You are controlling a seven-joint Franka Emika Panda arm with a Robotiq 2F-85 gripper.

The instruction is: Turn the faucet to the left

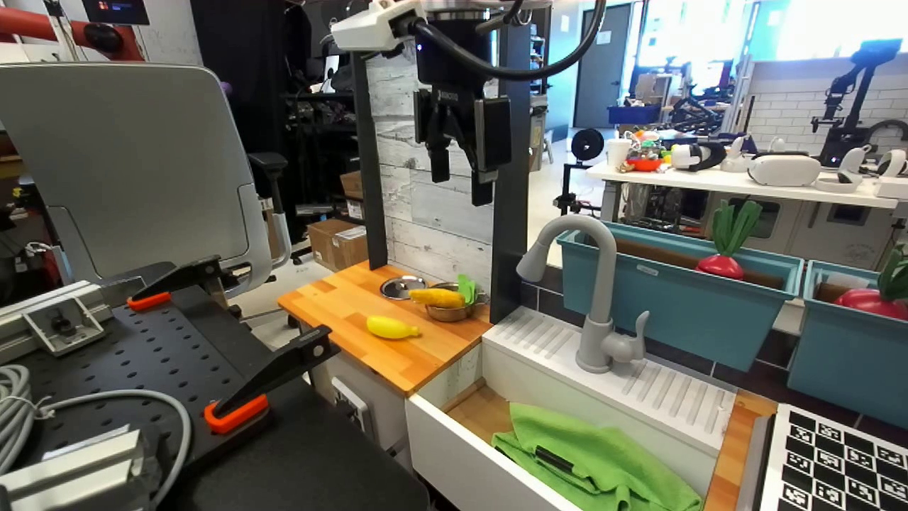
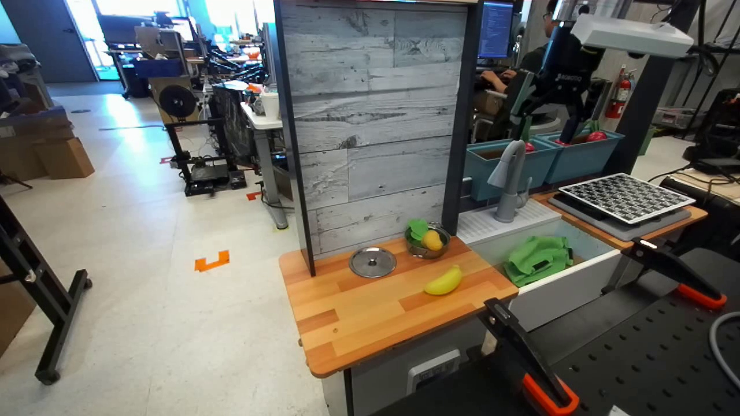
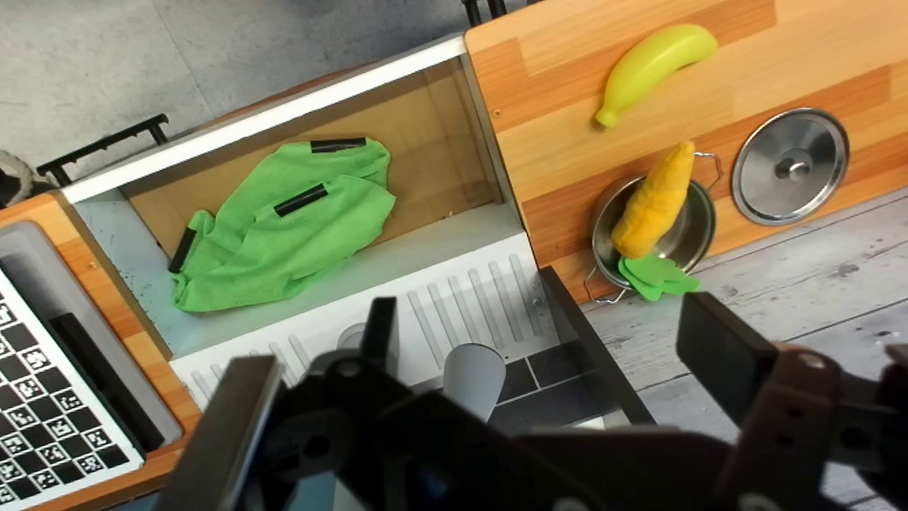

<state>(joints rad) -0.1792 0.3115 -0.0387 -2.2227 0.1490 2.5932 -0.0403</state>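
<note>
The faucet is matte grey with an arched spout. It stands on the white ribbed ledge behind the sink in both exterior views [image 1: 603, 291] [image 2: 507, 188]. Its spout tip points toward the grey wood panel side, and its small lever [image 1: 630, 343] is on the opposite side of the base. In the wrist view the faucet [image 3: 472, 376] shows only partly, mostly its spout end; my gripper's linkage hides the rest. My gripper [image 1: 461, 186] is open and empty, pointing down, higher than the faucet and apart from it. It also shows in an exterior view [image 2: 545, 128] and the wrist view [image 3: 543, 323].
The white sink [image 1: 489, 461] holds a green towel [image 3: 284, 241]. Teal planters [image 1: 681, 284] stand behind the faucet. A grey wood panel with dark posts [image 2: 461, 115] rises beside it. A banana [image 3: 656, 67], pot [image 3: 702, 227] and lid [image 3: 791, 167] are on the counter. A checkered board [image 2: 627, 196] lies opposite.
</note>
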